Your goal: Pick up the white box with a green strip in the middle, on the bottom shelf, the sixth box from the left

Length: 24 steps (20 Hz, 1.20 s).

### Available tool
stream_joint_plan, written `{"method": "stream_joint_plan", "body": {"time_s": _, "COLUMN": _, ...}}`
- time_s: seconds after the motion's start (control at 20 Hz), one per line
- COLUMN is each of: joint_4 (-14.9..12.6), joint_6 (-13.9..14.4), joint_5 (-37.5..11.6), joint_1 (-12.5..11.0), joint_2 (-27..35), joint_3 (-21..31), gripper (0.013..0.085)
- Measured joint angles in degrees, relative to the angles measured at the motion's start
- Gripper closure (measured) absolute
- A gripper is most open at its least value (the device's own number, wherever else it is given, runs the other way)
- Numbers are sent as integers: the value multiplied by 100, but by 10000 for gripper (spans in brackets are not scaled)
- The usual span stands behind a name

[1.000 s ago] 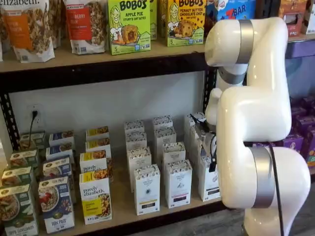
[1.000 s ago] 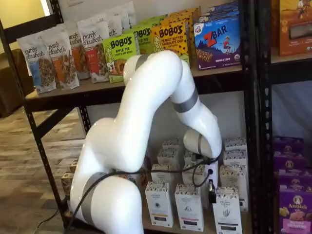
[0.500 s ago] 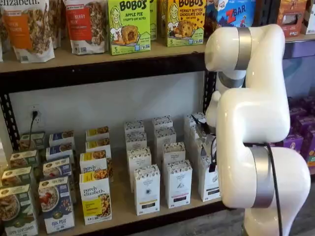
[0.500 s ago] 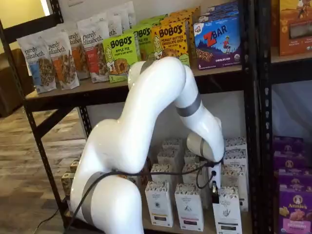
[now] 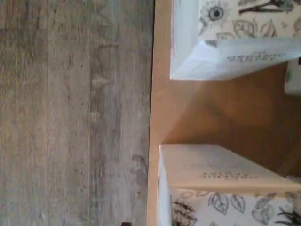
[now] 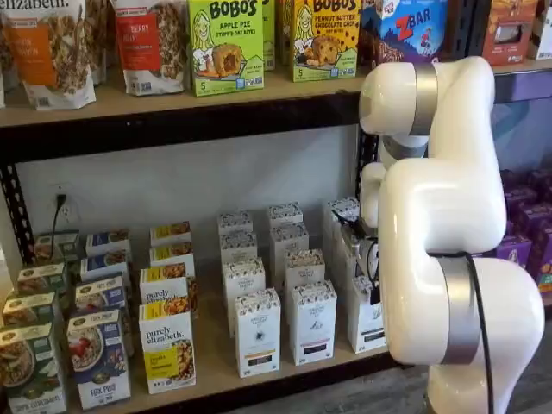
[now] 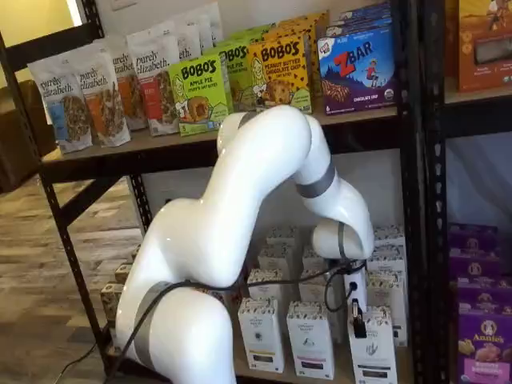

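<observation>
Gripper (image 7: pixel 359 324) down beside the white box (image 7: pixel 371 352) at the front edge of the bottom shelf (image 6: pixel 216 366), finger spacing not discernible, nothing visibly held.

Grey-brown wood-plank floor (image 7: pixel 40 264) spreads at nine o'clock of the black metal rack (image 7: pixel 60 212); a white back wall (image 6: pixel 190 177) carries a plugged outlet (image 6: pixel 60 203).

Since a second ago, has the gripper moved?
Yes. In a shelf view the gripper has shifted right and slightly down, closer to the rightmost front white box.
</observation>
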Motion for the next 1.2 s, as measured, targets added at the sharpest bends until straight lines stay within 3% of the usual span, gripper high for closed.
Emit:
{"method": "stream_joint_plan", "body": {"time_s": 0.2, "joint_4": -327, "joint_6": 294, "joint_5": -44, "joint_1": -3, "joint_2": 108, "joint_3": -76, "gripper": 130}}
{"method": "stream_joint_plan", "body": {"time_s": 0.35, "joint_4": -401, "joint_6": 350, "joint_5": -101, "joint_1": -16, "joint_2": 139, "joint_3": -84, "gripper": 130}}
{"method": "stream_joint_plan", "body": {"time_s": 0.75, "joint_4": -532, "joint_6": 456, "joint_5": -68, "joint_1": -30, "joint_2": 120, "joint_3": -75, "gripper": 370}}
{"method": "stream_joint_plan", "body": {"time_s": 0.85, "joint_4": -577, "joint_6": 500, "joint_5": -118, "joint_1": -27, "joint_2": 101, "joint_3": -39, "gripper": 370}}
{"method": "stream_joint_plan", "body": {"time_s": 1.05, "joint_4": -958, "joint_6": 846, "joint_5": -257, "joint_1": -31, "joint_2": 57, "joint_3": 57, "gripper": 370}}
{"method": "stream_joint_plan", "body": {"time_s": 1.2, "joint_4": -915, "joint_6": 820, "joint_5": -354, "joint_1": -24, "joint_2": 18, "joint_3": 148, "gripper": 450}}
